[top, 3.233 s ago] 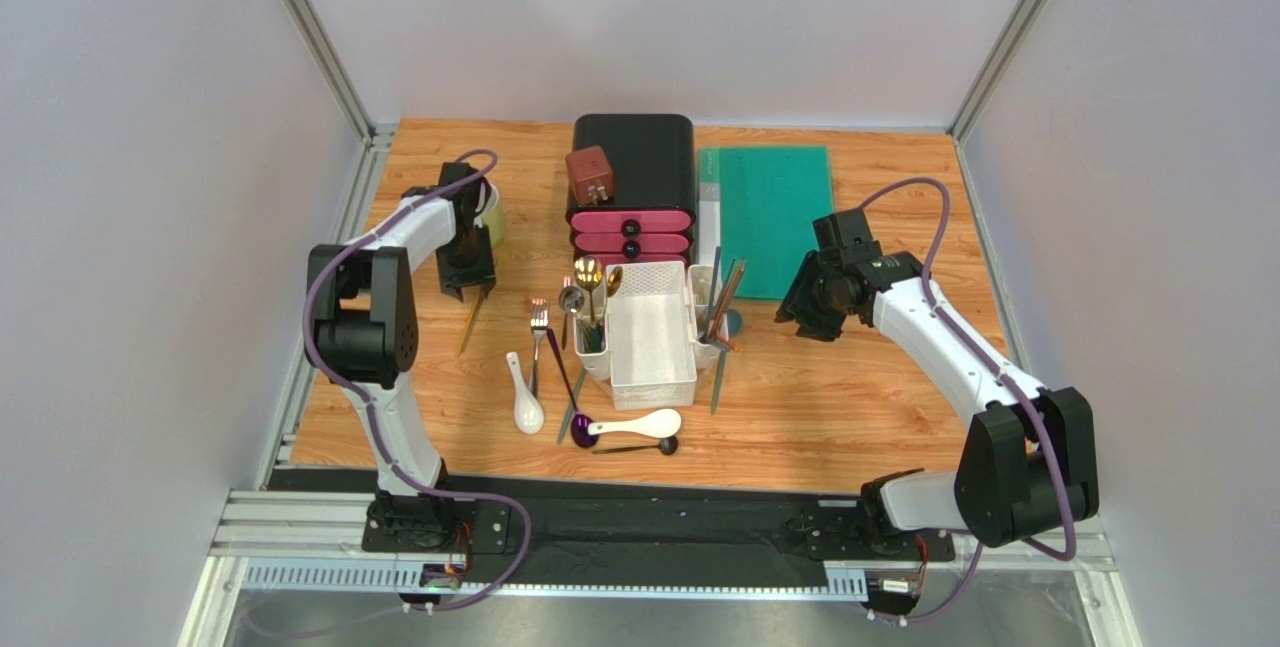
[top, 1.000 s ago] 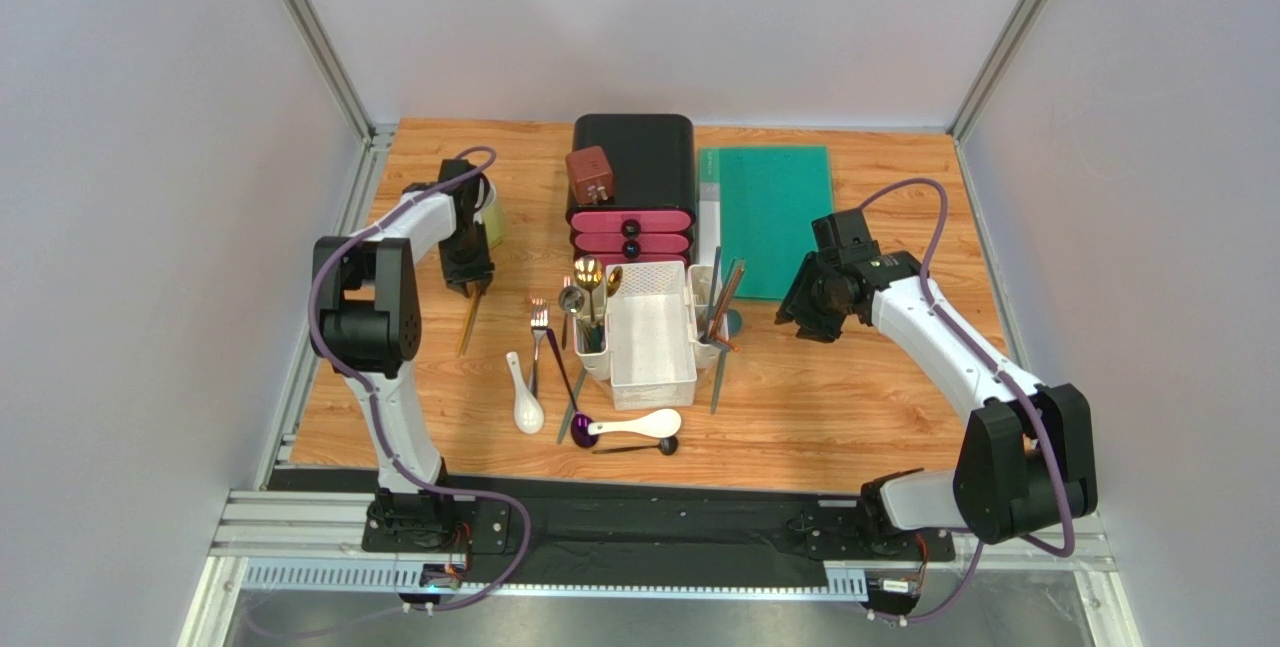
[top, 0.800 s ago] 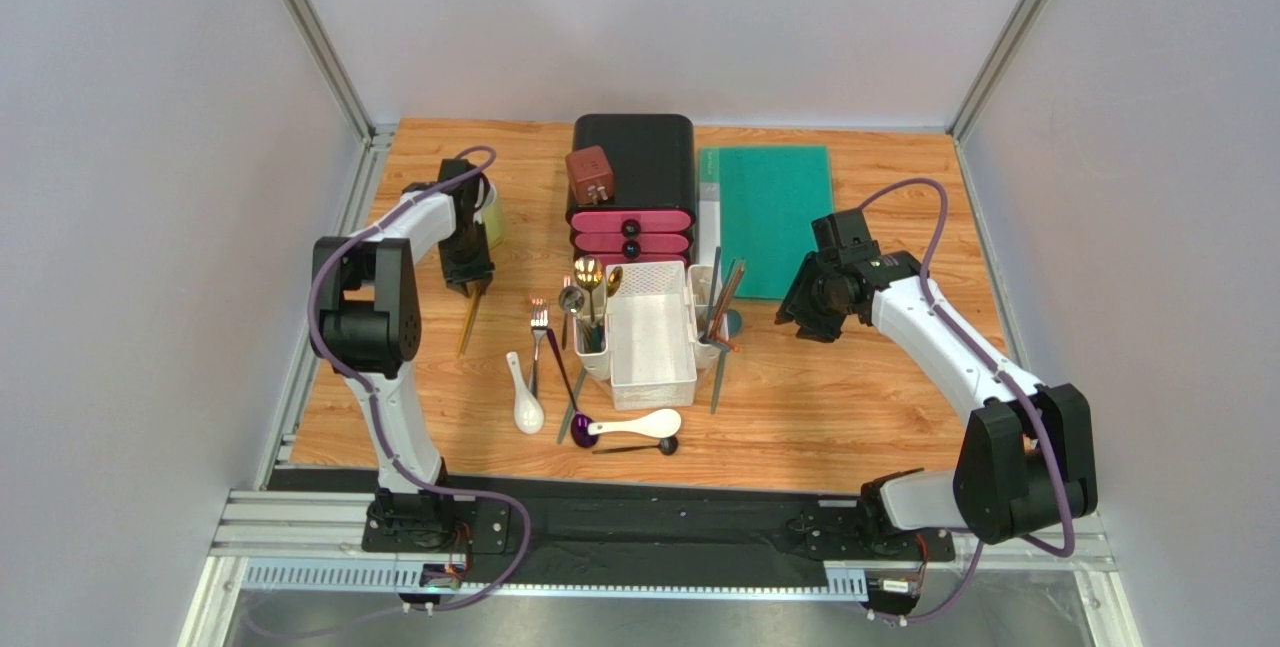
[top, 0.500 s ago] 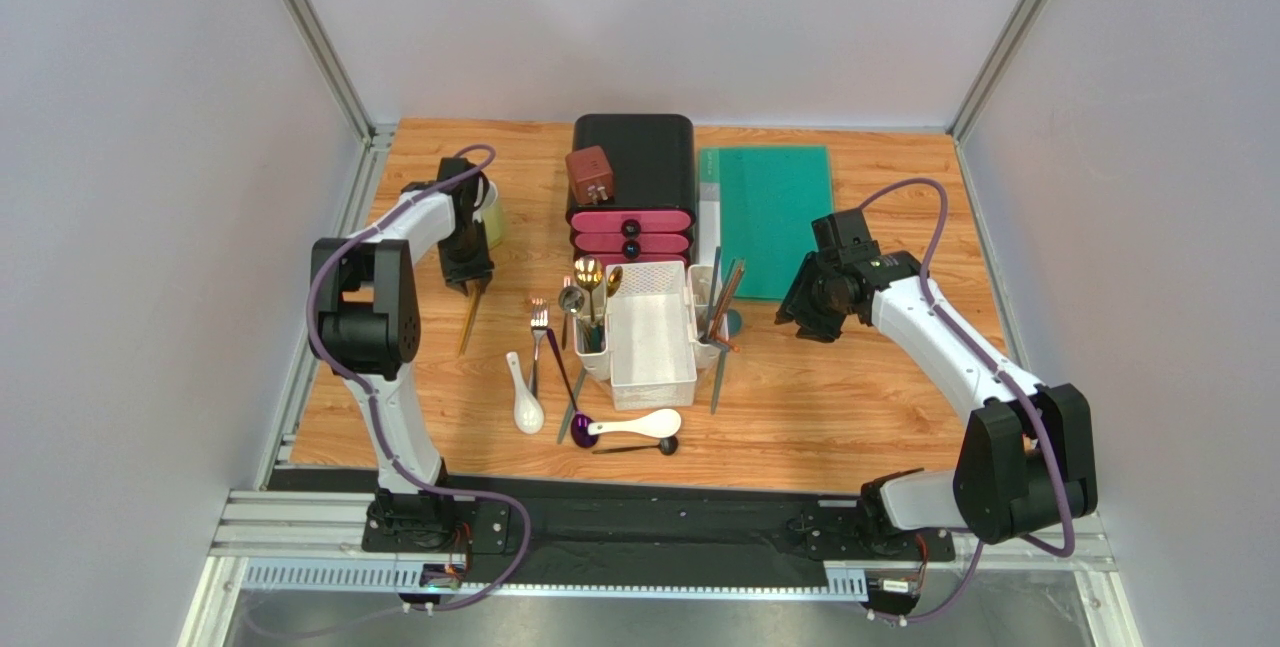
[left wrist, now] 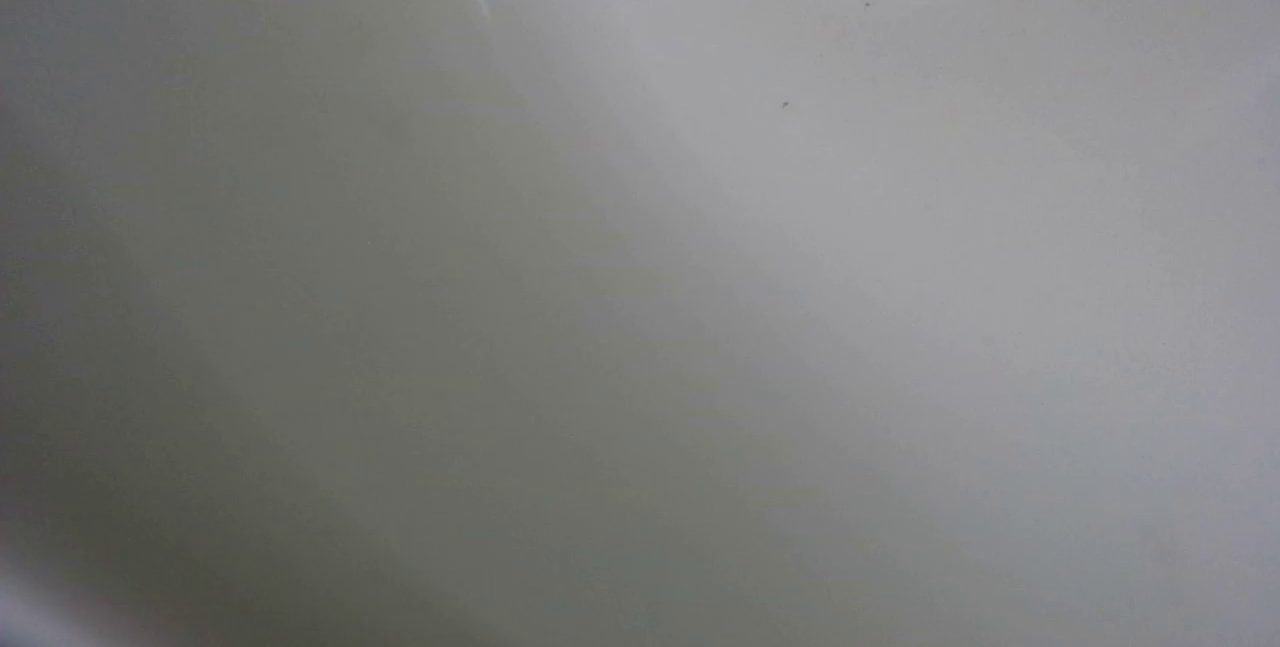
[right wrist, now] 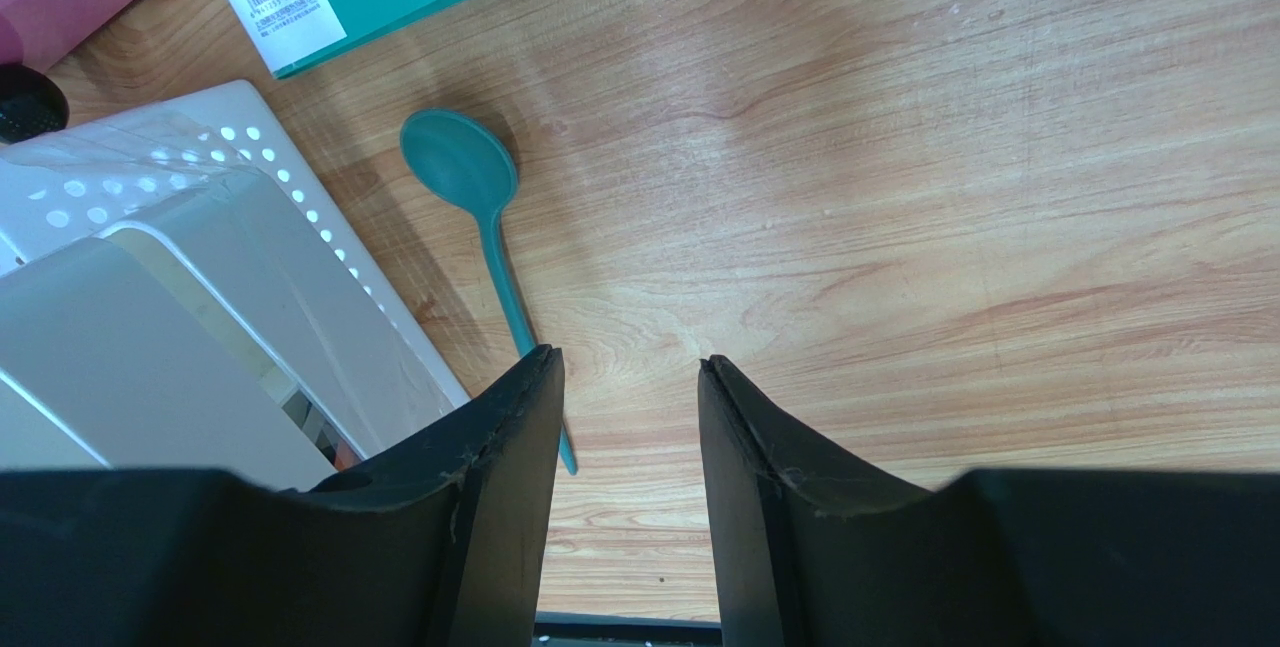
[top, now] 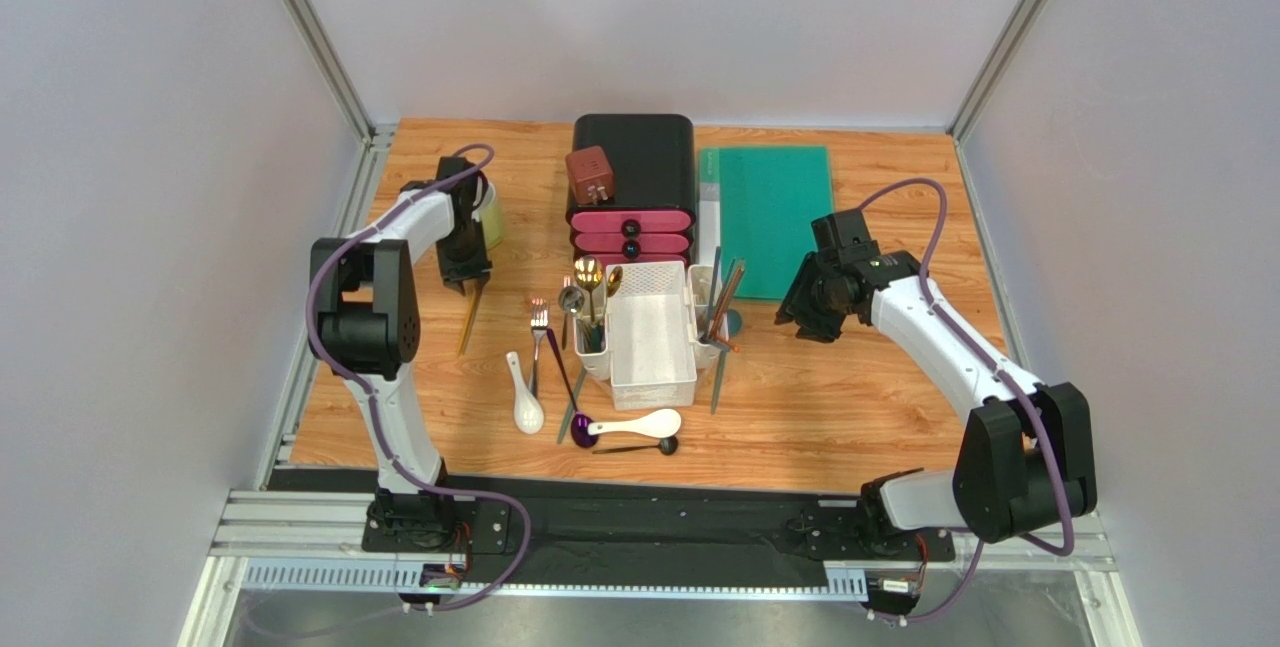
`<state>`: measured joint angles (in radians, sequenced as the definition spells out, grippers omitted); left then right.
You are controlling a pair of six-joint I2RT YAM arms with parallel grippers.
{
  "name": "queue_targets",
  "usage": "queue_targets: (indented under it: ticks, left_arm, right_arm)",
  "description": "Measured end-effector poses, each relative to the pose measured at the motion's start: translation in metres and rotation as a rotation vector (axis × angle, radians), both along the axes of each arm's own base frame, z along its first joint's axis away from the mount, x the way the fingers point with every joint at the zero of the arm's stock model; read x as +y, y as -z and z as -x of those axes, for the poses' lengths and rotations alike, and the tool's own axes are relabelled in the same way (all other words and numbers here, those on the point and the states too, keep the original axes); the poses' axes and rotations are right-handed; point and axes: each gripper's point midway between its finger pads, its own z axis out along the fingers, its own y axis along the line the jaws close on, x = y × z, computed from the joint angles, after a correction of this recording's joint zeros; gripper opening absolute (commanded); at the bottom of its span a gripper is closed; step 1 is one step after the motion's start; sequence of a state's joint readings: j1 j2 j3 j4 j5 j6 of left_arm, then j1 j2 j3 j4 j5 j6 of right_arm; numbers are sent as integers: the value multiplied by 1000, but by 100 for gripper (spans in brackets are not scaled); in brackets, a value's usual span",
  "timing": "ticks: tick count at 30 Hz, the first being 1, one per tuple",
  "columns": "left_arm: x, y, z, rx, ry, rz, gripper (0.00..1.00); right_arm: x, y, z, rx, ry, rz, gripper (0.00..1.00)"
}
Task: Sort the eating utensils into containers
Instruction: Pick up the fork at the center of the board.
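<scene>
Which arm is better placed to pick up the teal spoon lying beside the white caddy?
Right. Its open jaws point at the table right by the handle of the teal spoon, beside the caddy. The left arm is at the far left by the yellow mug, beyond the caddy.

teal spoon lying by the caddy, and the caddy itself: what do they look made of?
The teal spoon is probably plastic: matte, one even colour, no metallic glint. The caddy looks like white translucent plastic, smooth and slightly glossy, with rows of punched holes in its wall.
</scene>
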<state>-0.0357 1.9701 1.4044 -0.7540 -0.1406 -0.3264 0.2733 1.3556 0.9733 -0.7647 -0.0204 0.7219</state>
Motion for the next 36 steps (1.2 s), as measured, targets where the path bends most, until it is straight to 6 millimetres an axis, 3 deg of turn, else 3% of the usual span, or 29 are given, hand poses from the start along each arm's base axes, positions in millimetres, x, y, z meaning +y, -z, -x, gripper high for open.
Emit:
queue_targets:
  ticks: [8, 22, 36]
  left_arm:
    - [4, -2, -1, -2, -9, -3, 32]
    - [5, 4, 1, 20, -8, -1, 32]
    - [5, 6, 1, 25, -6, -1, 9]
  right_arm:
    - [0, 3, 0, 10, 0, 2, 43]
    - [1, 4, 0, 16, -3, -2, 43]
    - [2, 4, -1, 13, -3, -3, 43]
